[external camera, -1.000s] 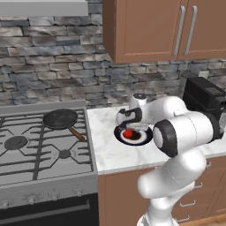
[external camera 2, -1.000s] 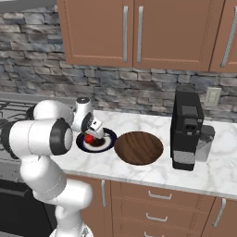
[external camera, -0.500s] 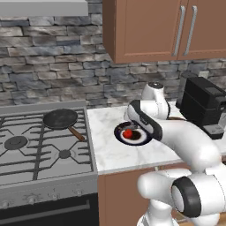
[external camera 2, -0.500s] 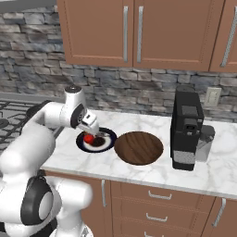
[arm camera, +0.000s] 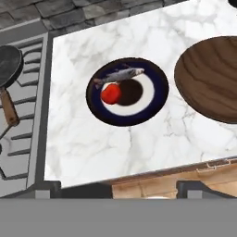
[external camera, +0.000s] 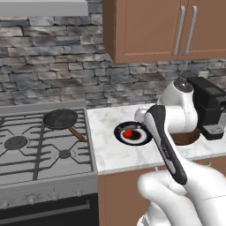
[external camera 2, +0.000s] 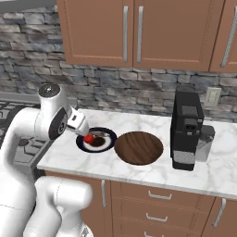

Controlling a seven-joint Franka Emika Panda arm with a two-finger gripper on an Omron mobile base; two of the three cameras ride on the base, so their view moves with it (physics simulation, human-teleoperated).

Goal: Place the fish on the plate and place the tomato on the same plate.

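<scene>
The plate (arm camera: pixel 159 88), with its navy rim and white ring, lies on the marble counter. The grey-brown fish (arm camera: pixel 121 74) rests along its far rim. The red tomato (arm camera: pixel 110 93) sits on the plate right beside the fish, next to the brown centre. My gripper (arm camera: pixel 121 189) hangs well above and in front of the plate, open, with nothing between its fingertips (arm camera: pixel 44 190). From the right base the hand (external camera 2: pixel 77 123) hovers just left of the plate (external camera 2: pixel 107 143) and tomato (external camera 2: pixel 88 138). From the left base the plate (external camera: pixel 140 140) and tomato (external camera: pixel 127 133) show beside my forearm.
A brown round board (arm camera: pixel 213 76) stands right of the plate, close to it. A black frying pan (external camera: pixel 61 118) with a wooden handle rests on the gas hob to the left. A black coffee machine (external camera 2: pixel 187 129) stands at the right. The counter's front edge (arm camera: pixel 139 178) runs below my hand.
The hand has risen and drawn back from the plate, and the arm has folded upward. Tomato and fish stay on the plate.
</scene>
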